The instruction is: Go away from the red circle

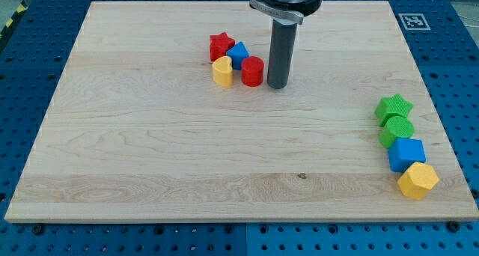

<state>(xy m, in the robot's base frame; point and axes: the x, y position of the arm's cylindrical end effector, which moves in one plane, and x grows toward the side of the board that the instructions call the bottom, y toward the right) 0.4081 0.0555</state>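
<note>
**Supervisor:** Report the workspace, largest item first.

**Operator:** I had a wooden board [150,151] on a blue perforated table [22,31], with a black-and-white marker tag [413,20] at the board's top right corner. The dark rod [281,50] came down from the view's top, near the middle.

**Supervisor:** Claw state?

**Operator:** There was no claw on this arm, so nothing opened, closed or held anything. My tip [277,86] rested on the board just to the right of the red circle [252,72]; I could not tell whether the two touched.

**Supervisor:** Location of the red circle?

**Operator:** It sat in the upper middle of the board, at the right end of a tight cluster. The blue block [238,55] was just above and left of it, the red star [221,45] further up and left, and the yellow heart [222,72] directly to its left.

**Supervisor:** Other blocks?

**Operator:** Four stood in a column near the right edge, well apart from my tip: green star [394,107], green round block [397,129], blue block [406,153], yellow hexagon [418,181], top to bottom.
</note>
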